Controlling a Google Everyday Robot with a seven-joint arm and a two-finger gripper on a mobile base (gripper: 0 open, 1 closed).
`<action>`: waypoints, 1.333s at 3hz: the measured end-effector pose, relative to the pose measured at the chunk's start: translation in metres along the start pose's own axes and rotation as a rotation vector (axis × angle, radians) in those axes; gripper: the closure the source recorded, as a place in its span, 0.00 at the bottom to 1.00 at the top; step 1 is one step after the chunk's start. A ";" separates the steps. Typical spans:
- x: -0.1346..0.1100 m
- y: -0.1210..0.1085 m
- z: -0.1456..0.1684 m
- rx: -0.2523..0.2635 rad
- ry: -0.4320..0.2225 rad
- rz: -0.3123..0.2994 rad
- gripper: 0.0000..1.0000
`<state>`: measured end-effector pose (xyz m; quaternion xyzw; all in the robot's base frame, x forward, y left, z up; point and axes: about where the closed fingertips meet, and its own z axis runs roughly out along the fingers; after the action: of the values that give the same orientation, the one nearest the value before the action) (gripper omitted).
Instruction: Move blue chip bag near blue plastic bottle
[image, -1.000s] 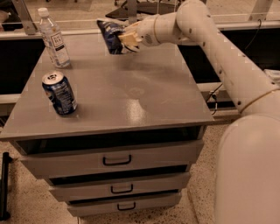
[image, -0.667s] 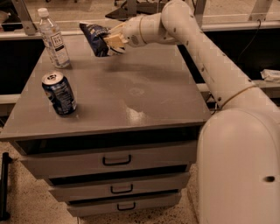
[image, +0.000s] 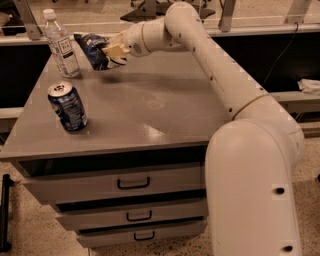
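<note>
The blue chip bag (image: 93, 50), dark blue and crinkly, hangs in my gripper (image: 111, 52) a little above the far left part of the grey cabinet top (image: 150, 105). My gripper is shut on the bag's right side. The blue plastic bottle (image: 61, 45), clear with a white cap and white label, stands upright at the far left corner, just left of the bag with a small gap between them. My white arm reaches in from the right across the back of the top.
A blue-and-white soda can (image: 68, 106) stands upright near the front left of the top. The cabinet has three drawers (image: 134, 183) below. A railing and dark shelf run behind the cabinet.
My gripper has carried the chip bag leftward along the back of the top, from the middle to right beside the bottle. Bottle and can have not moved.
</note>
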<state>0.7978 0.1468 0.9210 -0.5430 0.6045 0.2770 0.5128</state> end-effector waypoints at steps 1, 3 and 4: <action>0.006 0.003 0.017 -0.010 0.025 0.025 0.77; 0.008 0.007 0.027 -0.022 0.037 0.047 0.30; 0.006 0.010 0.027 -0.028 0.034 0.055 0.01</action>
<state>0.7981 0.1709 0.9049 -0.5381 0.6239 0.2899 0.4870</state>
